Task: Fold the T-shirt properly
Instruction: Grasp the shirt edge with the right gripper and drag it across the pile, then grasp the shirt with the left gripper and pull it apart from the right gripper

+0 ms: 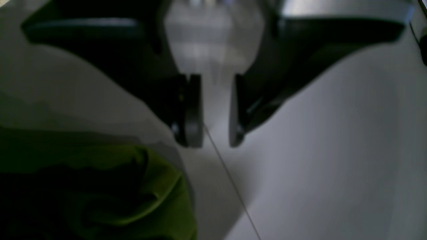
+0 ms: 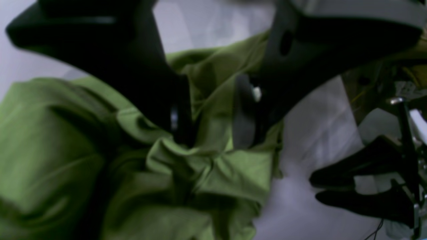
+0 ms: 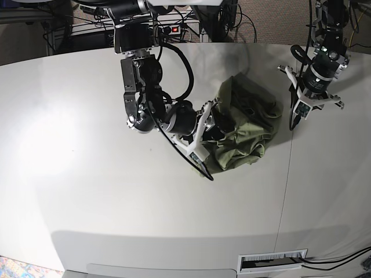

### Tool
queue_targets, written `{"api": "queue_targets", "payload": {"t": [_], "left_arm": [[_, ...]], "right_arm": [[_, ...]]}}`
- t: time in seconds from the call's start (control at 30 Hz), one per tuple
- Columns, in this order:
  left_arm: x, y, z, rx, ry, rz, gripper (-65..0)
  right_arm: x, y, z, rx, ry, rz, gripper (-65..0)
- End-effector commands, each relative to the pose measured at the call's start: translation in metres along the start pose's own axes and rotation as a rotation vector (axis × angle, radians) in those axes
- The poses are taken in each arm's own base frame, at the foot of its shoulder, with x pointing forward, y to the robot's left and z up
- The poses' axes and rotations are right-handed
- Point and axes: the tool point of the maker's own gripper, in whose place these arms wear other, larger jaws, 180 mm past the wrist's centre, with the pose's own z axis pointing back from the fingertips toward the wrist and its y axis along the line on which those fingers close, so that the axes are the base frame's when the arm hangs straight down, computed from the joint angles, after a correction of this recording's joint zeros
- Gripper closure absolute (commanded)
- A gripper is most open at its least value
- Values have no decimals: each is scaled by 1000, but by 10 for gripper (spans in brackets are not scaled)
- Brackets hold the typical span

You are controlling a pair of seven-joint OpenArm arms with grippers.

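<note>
The T-shirt (image 3: pixel 243 127) lies crumpled in a green heap on the white table (image 3: pixel 116 202), right of centre. My right gripper (image 3: pixel 204 132) is pressed into its left side. In the right wrist view the gripper (image 2: pixel 213 141) is open, its dark fingers (image 2: pixel 181 113) straddling a raised fold of the T-shirt (image 2: pixel 50 140). My left gripper (image 3: pixel 294 119) hangs just right of the heap, apart from it. It is open in its own view (image 1: pixel 213 140), over bare table, with the T-shirt (image 1: pixel 116 186) at the lower left.
A thin seam (image 3: pixel 287 174) runs down the table under the left gripper. A vent slot (image 3: pixel 272 260) sits at the front edge. Cables and a power strip (image 3: pixel 174 29) lie behind the table's far edge.
</note>
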Motion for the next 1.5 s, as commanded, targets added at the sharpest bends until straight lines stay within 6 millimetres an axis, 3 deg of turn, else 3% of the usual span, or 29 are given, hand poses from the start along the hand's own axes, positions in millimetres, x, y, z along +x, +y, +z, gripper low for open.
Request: {"api": "queue_targets", "payload": {"t": [0.0,0.13,0.33,0.47,0.8,1.1,1.13,1.27,1.47], "left_arm": [[8,6,3,16,-35,-6,-160],[8,6,3,16,-34,-6,-160],[8,6,3,16,-34,-6,-160],[9,6,3,16,-35,-6,-160],[9,6,3,16,-37,-6,-160],[8,6,3,16,-34,-6,-160],[8,6,3,16,-34,-7,-160],[6,11,3,42,-18,-41,-160],[-3,44,8,227,48,-144,-160]], "right_arm": [[23,6,1,20,-64,23,-199],[28,11,1,48,-90,6,-41],[37,19,2,91,-141,-15,0],[39,33,-5,125,-140,15,0],[16,103,-42,245,-20,228,0],[1,126,-51,290,47,307,0],[2,126,-50,291,47,309,0],[19,126,-45,278,12,347,-143],[52,117,-22,216,-47,403,-156]]}}
